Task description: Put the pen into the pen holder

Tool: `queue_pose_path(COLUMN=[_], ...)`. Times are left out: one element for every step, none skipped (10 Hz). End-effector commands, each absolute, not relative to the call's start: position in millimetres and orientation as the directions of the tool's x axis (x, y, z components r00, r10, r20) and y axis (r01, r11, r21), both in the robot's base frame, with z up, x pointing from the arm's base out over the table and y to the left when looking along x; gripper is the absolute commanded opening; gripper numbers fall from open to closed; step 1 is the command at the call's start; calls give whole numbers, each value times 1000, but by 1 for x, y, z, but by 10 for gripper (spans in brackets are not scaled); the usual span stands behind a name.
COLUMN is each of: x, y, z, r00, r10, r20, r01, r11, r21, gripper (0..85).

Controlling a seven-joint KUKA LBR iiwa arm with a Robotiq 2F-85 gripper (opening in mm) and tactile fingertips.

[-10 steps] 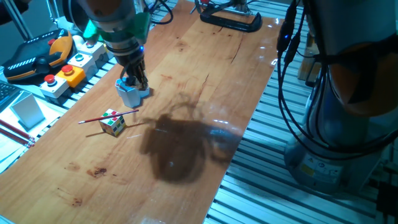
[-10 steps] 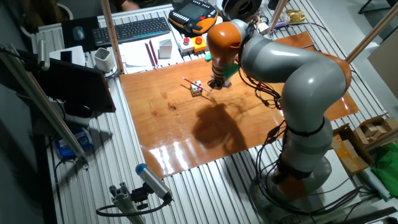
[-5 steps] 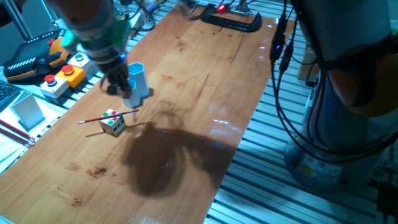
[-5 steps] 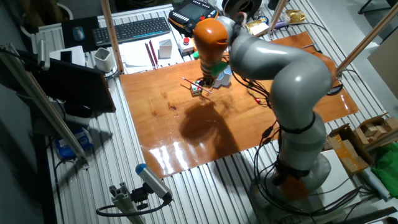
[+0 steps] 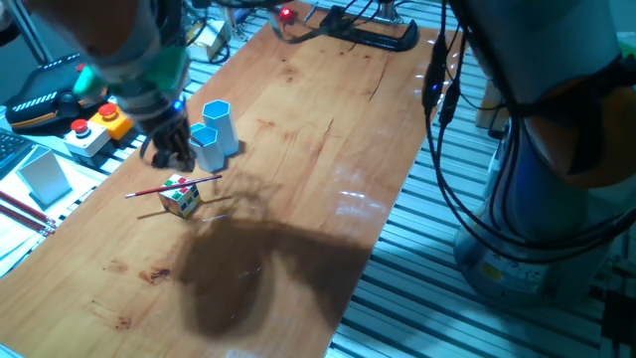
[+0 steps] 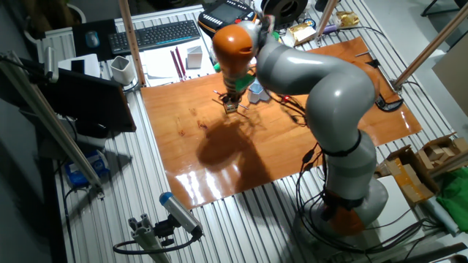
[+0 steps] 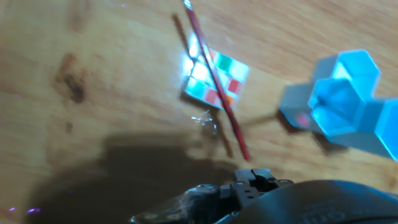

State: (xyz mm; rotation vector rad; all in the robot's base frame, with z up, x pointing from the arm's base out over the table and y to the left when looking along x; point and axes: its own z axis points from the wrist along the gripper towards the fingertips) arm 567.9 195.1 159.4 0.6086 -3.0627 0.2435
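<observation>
At the left of one fixed view, the pen [image 5: 171,185] lies across the top of a colourful cube [image 5: 181,197]. Just above, the gripper [image 5: 167,151] hangs low over the table [image 5: 318,149]; its fingers are closed. Right of it stand the shorter cup [image 5: 206,148] and the pen holder [image 5: 220,126].

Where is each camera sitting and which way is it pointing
One fixed view: above a long edge of the table, looking down along it at the pen, cube and two blue cups; blurred wrist and pincer, arm base at right.
The other fixed view: high at the arm's side of the table, facing the keyboard; the whole arm shows.
Hand view: on the wrist, looking down; a dark housing edge shows.
All three share pen, cube and cups.
</observation>
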Motion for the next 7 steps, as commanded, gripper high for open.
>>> queue_pose_path(x=[570,575,579,582,585,588,590], y=[199,202,204,205,206,207,209], z=[157,153,150,146,144,140,139], r00=[-924,-920,-916,-914,-913,-916,-922], r10=[-381,-390,-398,-402,-403,-396,-383], r20=[41,49,52,57,62,63,61], r01=[-383,-393,-401,-405,-408,-401,-387], r11=[911,907,905,904,902,907,915], r21=[-152,-152,-140,-137,-138,-127,-115], gripper=[7,7,7,7,7,7,7])
